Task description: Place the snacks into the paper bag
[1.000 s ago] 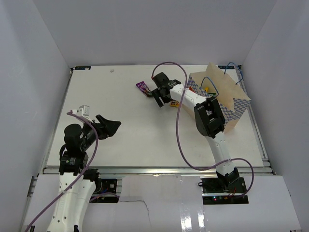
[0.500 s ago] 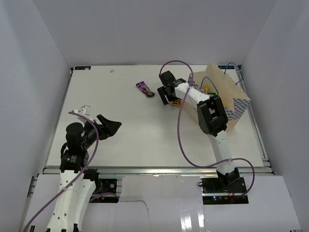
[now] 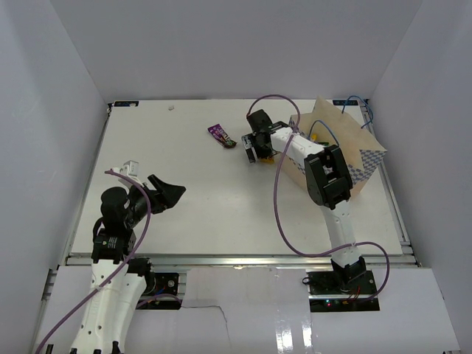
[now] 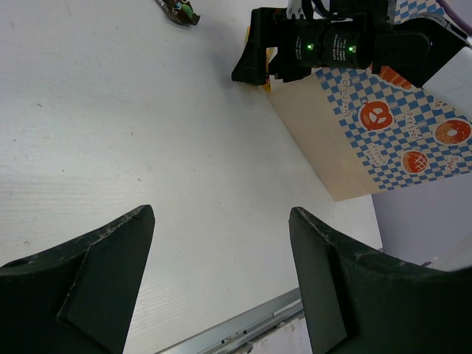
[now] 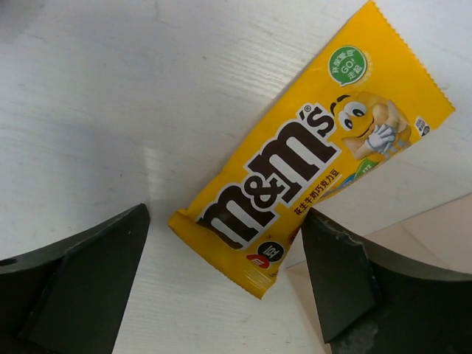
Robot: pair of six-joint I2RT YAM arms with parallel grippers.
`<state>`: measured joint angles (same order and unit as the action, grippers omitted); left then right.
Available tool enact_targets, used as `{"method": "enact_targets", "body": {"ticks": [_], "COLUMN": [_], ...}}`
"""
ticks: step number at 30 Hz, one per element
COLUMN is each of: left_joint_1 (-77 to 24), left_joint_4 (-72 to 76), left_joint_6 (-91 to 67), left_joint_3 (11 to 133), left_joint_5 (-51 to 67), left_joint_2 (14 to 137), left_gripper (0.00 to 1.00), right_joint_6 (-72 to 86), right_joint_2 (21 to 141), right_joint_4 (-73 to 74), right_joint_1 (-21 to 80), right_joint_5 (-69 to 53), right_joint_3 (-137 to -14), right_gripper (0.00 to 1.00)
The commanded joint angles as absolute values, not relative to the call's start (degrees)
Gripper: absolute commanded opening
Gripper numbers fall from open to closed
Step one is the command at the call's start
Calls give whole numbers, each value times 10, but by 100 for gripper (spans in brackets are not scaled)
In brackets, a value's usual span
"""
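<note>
A yellow M&M's pack (image 5: 302, 158) lies on the white table, one end against the paper bag's side (image 5: 435, 236). My right gripper (image 5: 225, 247) is open, low over the pack, jaws on either side of its near end, not touching it. From above, the right gripper (image 3: 256, 147) sits just left of the paper bag (image 3: 345, 151), which holds more packets. A purple packet (image 3: 220, 134) lies further left; it shows in the left wrist view (image 4: 179, 10). My left gripper (image 3: 167, 194) is open and empty at the near left.
The checkered bag front with round red-orange faces (image 4: 391, 125) faces the near left. The bag's blue cord handles (image 3: 354, 103) stick up at the back right. A purple cable (image 3: 276, 199) loops off the right arm. A metal rail (image 3: 236, 259) runs along the near edge.
My right gripper has moved right, away from the purple packet and toward the bag, and now sits over the yellow pack. The left arm has not moved.
</note>
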<state>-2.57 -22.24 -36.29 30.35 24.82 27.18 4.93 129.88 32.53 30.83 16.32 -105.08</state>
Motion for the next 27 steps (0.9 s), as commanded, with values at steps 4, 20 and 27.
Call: {"method": "enact_targets", "body": {"ticks": [4, 20, 27], "left_joint_1": [-25, -25, -25], "left_joint_4": [-215, -211, -207], "left_joint_6": [-376, -375, -376], "left_joint_3": [298, 301, 296], "left_joint_5": [248, 252, 254], "left_joint_2": [264, 272, 270], "left_gripper": [85, 85, 86], "right_joint_6": [56, 6, 11], "right_joint_2": [1282, 1259, 1246], "right_joint_4": [327, 296, 295], "right_joint_1": [305, 305, 304], "right_joint_5": [65, 34, 26], "right_joint_3": [-1038, -998, -991], "right_gripper": [77, 32, 31]}}
